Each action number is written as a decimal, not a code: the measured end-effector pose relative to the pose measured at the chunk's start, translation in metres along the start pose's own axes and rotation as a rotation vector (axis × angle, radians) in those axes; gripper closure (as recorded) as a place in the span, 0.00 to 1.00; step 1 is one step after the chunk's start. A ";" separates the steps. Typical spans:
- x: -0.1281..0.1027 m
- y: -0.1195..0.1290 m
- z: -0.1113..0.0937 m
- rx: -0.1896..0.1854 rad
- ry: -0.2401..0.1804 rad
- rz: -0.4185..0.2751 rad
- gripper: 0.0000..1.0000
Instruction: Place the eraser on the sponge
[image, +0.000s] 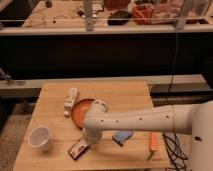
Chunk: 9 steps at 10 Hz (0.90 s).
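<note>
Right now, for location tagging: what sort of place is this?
Probably a robotics lab: cluttered bench behind, black cable hanging down, pale wooden table of props. The gripper is by the black-and-red rectangular eraser.

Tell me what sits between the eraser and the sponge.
In the camera view, the end effector, at the arm's tip, stands between the eraser and the sponge, right beside the eraser; the rest is wooden tabletop.
</note>
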<state>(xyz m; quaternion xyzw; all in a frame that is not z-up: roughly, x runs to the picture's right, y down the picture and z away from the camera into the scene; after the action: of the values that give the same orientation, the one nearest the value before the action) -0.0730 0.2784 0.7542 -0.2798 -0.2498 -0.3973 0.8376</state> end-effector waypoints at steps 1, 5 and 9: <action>0.000 -0.001 0.000 0.002 0.002 -0.004 0.20; -0.007 -0.006 -0.007 0.026 0.016 -0.029 0.20; -0.018 -0.028 -0.011 0.027 0.077 -0.206 0.20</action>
<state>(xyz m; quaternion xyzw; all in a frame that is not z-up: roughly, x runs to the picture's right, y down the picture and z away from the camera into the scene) -0.1037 0.2664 0.7424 -0.2258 -0.2501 -0.4882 0.8051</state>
